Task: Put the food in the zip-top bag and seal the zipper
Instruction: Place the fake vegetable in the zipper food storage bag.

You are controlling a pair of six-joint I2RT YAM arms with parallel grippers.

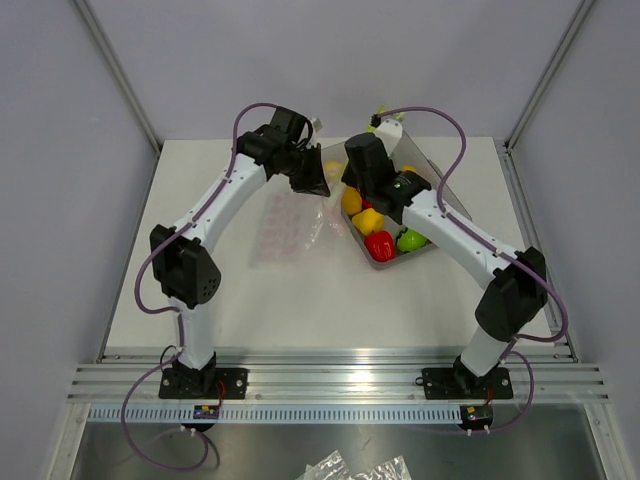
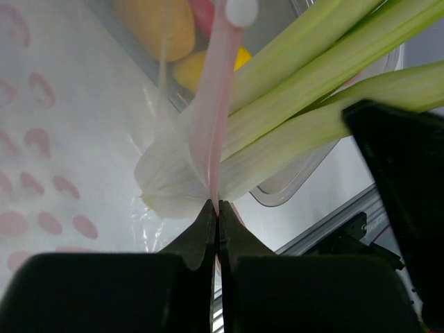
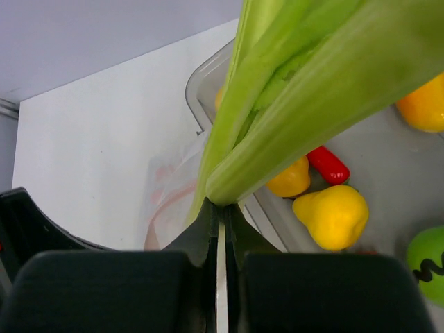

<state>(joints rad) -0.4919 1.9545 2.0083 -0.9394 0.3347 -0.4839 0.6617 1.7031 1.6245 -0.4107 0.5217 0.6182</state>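
Right end effector [image 3: 220,208], clamped on the celery [image 2: 298,125], aims its long axis root-first at the bag [image 1: 285,228] mouth, lifted by the left end effector [image 2: 215,209] pinching the zipper [image 2: 216,104].

The left gripper [image 2: 216,210] has its jaws pinched tight on the pink zipper [image 2: 216,104]. Celery stalks [image 2: 305,83] cross behind it, over the tray [image 2: 298,182] rim.

A white table [image 1: 300,310] fills the enclosure. A grey translucent tray [image 1: 378,264] sits tilted toward its far right corner. Aluminium rails [image 1: 330,380] run along the near edge. Beyond them, crumpled clear plastic [image 1: 360,467] lies on a steel surface [image 1: 300,445].
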